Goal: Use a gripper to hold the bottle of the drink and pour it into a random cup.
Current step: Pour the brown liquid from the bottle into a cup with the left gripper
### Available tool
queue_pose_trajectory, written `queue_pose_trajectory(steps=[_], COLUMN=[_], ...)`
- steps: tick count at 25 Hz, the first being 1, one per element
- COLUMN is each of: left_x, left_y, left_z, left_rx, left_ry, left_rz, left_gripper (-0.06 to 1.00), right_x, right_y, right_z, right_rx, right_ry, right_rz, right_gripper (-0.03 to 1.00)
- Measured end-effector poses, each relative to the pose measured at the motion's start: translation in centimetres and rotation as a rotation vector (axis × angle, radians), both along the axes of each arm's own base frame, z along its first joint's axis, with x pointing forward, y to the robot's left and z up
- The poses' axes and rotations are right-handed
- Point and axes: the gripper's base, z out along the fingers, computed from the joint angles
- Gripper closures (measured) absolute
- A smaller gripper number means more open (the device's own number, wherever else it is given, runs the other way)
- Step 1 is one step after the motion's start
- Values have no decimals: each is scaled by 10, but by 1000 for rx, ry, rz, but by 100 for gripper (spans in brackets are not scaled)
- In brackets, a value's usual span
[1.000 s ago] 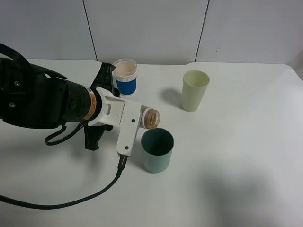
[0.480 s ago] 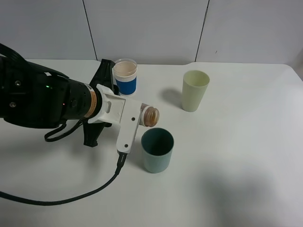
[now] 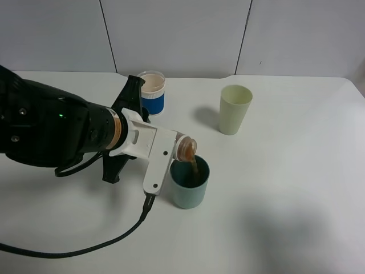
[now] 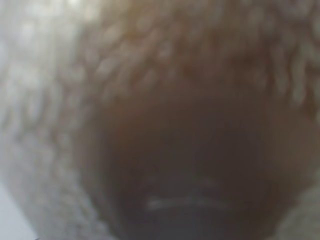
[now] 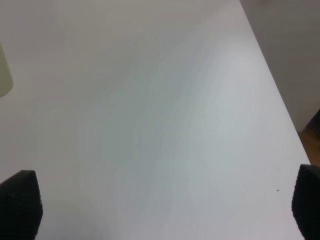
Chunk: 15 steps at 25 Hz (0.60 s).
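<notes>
My left gripper (image 3: 171, 147) is shut on the bottle (image 3: 185, 147) and holds it tipped on its side, mouth just over the rim of the dark teal cup (image 3: 189, 191). A thin stream of brown drink (image 3: 194, 166) runs from the mouth into the cup. The near white finger (image 3: 157, 164) hides most of the bottle's body and label. The left wrist view is filled by a blurred brown and white close-up of the bottle (image 4: 190, 150). My right gripper (image 5: 162, 205) is not in the high view; its two dark fingertips (image 5: 19, 202) stand wide apart over bare table, holding nothing.
A white cup with a blue sleeve (image 3: 151, 92) stands behind my left arm. A taller pale yellow-green cup (image 3: 235, 109) stands at the back right; its edge shows in the right wrist view (image 5: 4, 75). A black cable (image 3: 114, 240) trails over the white table (image 3: 285, 200).
My left gripper has shifted a little right and tipped the bottle's mouth down over the teal cup. Brown drink now runs into the cup; none was flowing before.
</notes>
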Motion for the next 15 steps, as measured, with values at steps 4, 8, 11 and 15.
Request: queue_pose_trajectory(steps=[4,8,11,15], left_x=[-1,0,1,2], left_y=[0,1,1,2], left_z=[0,1,1,2], left_rx=[4,23,26,39], left_ry=[-3,-22,-29,-41], left_rz=[5,3,-4,-3], left_gripper=[61,61,61,61], right_x=[0,0,0,0], right_y=[0,-1,-1,-1], right_z=[0,0,0,0], right_rx=[-1,9,15,8], right_ry=[0,-1,-1,-1], right_rz=[0,-12,-16,-21], right_gripper=[-3,-3,-3,-3])
